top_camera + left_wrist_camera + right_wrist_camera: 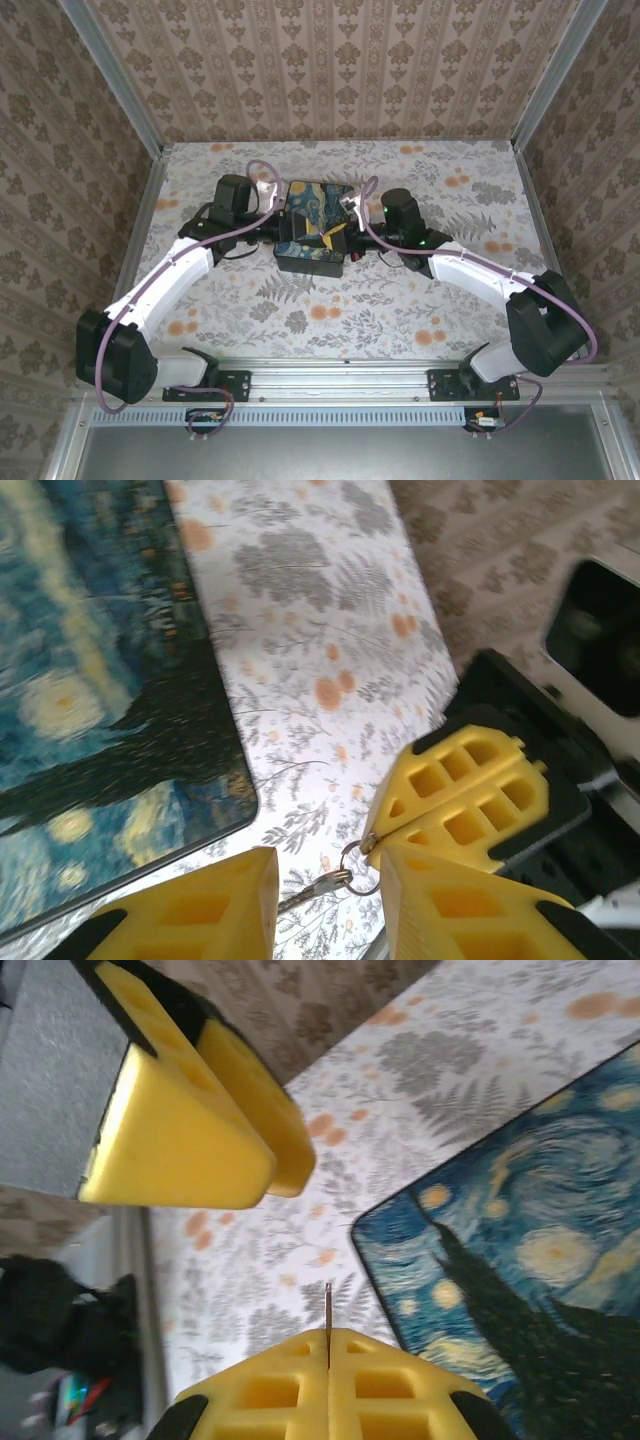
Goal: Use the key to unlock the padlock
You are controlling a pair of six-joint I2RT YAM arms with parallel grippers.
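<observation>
When inspected, your right gripper [328, 1332] had its yellow jaws pressed flat together, clamped on the key [328, 1305]. A thin dark blade stood straight out from the seam between them. In the left wrist view, a small metal ring [357, 868] with a short link hung at that same pinched tip. Your left gripper [328, 870] stood just beside it with its fingers [215, 910] apart and the ring in the gap. Whether the ring touched either pad could not be told. Both grippers hovered near a corner of the black box [110, 710] with the blue-and-yellow swirled lid, which lay on the flowered table [320, 620].
</observation>
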